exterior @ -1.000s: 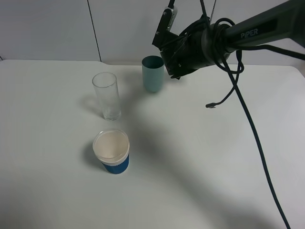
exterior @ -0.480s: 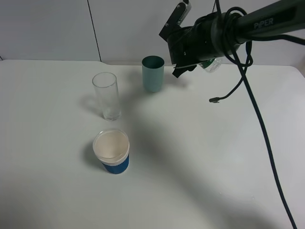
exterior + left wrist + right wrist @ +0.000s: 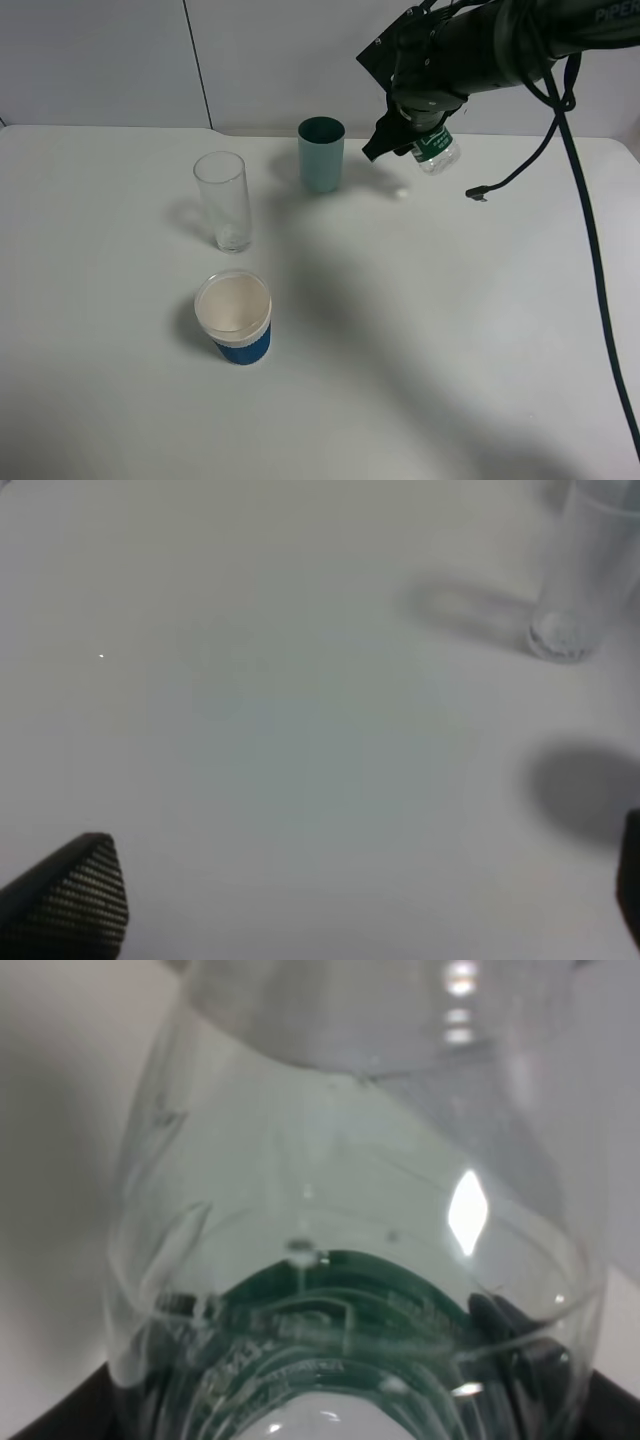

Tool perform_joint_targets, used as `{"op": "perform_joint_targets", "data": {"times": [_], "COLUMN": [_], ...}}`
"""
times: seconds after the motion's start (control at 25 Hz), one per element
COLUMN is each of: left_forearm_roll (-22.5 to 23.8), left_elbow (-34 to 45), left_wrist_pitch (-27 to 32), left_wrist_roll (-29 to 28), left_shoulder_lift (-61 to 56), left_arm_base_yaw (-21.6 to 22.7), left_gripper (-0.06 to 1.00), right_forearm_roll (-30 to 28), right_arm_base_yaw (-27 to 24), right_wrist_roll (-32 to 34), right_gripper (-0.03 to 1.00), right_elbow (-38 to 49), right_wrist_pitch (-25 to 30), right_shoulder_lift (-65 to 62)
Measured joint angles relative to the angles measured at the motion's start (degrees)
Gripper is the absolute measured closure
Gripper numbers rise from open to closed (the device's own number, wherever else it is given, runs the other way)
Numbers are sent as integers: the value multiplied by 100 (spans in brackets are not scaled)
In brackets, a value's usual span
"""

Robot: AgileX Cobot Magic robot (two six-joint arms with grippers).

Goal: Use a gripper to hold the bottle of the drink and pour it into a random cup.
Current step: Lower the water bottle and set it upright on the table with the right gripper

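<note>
My right gripper [image 3: 412, 130] is shut on the small clear bottle [image 3: 437, 152] with the dark green label. It holds the bottle in the air, tilted, to the right of the teal cup [image 3: 321, 153], apart from it and about level with its rim. The bottle [image 3: 350, 1260] fills the right wrist view, with black fingertips [image 3: 50, 1420] at its sides. I cannot make out the drink through the clear wall. My left gripper [image 3: 350, 900] is open and empty over bare table; it does not show in the exterior view.
A tall clear glass [image 3: 222, 200] stands left of the teal cup and also shows in the left wrist view [image 3: 580, 580]. A white cup with a blue sleeve [image 3: 234, 318] stands nearer the front. A loose black cable end [image 3: 477, 193] hangs below the right arm.
My right arm has turned its gripper and lowered it a little beside the teal cup. The bottle, hidden behind the gripper before, now shows below it.
</note>
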Motion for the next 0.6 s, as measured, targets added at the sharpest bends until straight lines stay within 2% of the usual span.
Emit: {"op": "perform_joint_targets", "data": {"times": [0.16, 0.2, 0.32, 0.6], "left_forearm_roll": [0, 0, 0, 0], "left_elbow": [0, 0, 0, 0], "left_wrist_pitch": [0, 0, 0, 0], "left_wrist_roll": [0, 0, 0, 0], "left_shoulder_lift": [0, 0, 0, 0], "left_arm_base_yaw": [0, 0, 0, 0], "left_gripper": [-5, -5, -5, -5], "right_forearm_roll": [772, 772, 1427, 2289], "right_arm_base_yaw": [-133, -133, -274, -551], "right_wrist_roll": [-695, -695, -1278, -2146], "right_gripper": [42, 42, 42, 42], "right_elbow": [0, 0, 0, 0], "right_wrist_pitch": [-367, -367, -583, -949], "right_shoulder_lift": [-6, -6, -77, -227]}}
